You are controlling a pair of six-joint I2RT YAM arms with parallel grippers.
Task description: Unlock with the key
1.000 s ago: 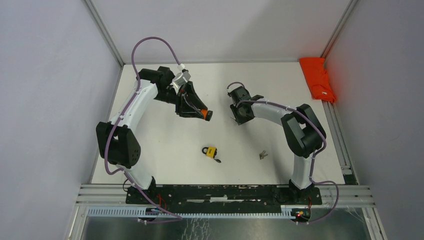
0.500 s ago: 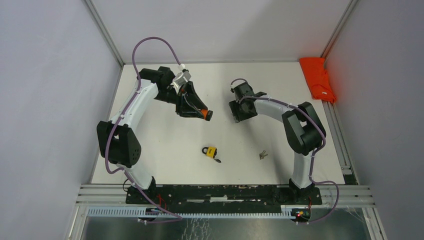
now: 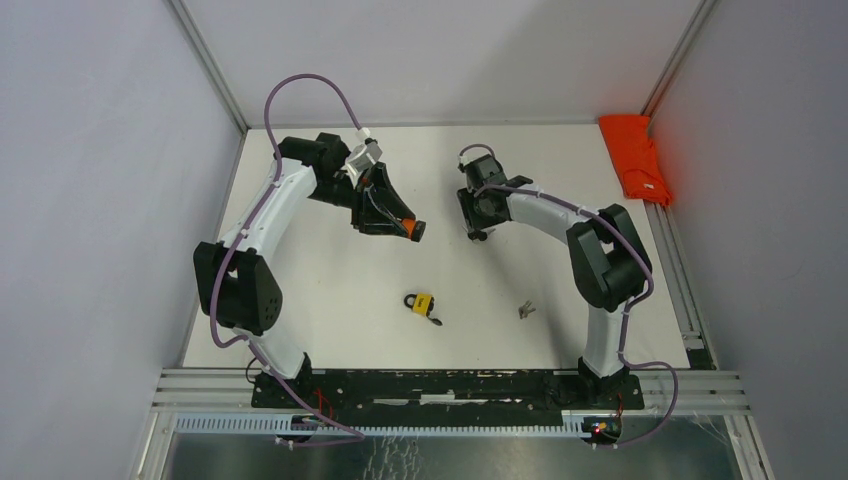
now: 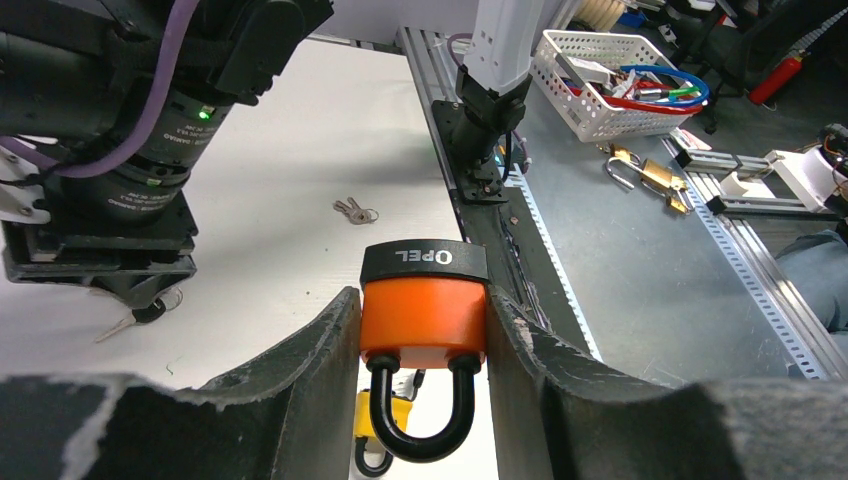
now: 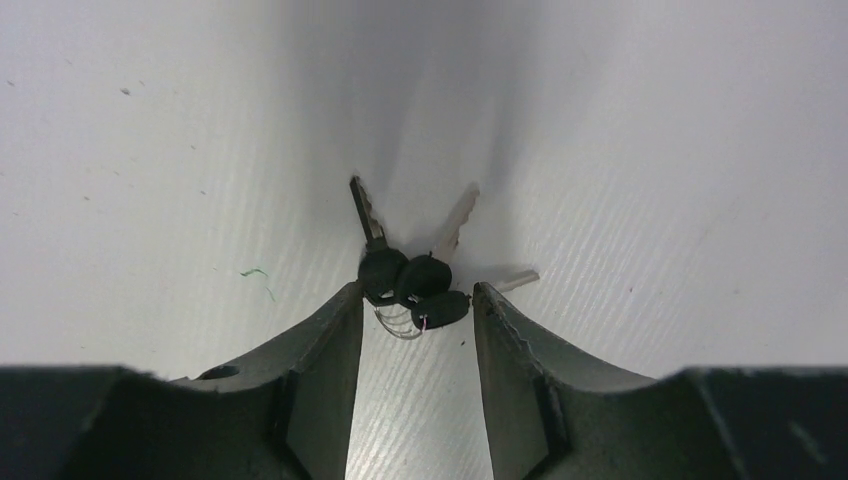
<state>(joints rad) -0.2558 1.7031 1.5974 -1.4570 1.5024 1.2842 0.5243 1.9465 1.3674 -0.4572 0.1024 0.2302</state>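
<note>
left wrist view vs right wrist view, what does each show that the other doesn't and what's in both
Only the left wrist view: the orange padlock clamped in the left gripper, shackle toward the palm; a yellow padlock on the table below it; a loose set of keys; the right arm from outside.
Only the right wrist view: the right gripper straddling the black-headed key bunch, close up.
Both: the white table and that key bunch, tiny in the left wrist view.
</note>
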